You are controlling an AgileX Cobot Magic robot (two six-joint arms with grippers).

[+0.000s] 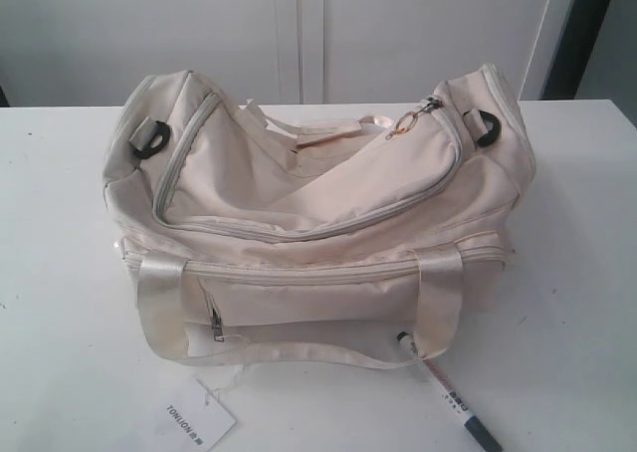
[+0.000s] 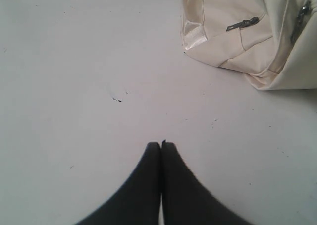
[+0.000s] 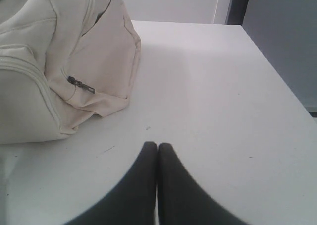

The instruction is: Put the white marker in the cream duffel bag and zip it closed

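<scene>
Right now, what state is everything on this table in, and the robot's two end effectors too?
Cream duffel bag: slumped on the table, top flap down, no lining showing.
White marker: lying outside the bag, in front of it, dark cap on.
Paper tag: flat on the table.
Left end effector: shut, empty.
Right end effector: shut, empty.
</scene>
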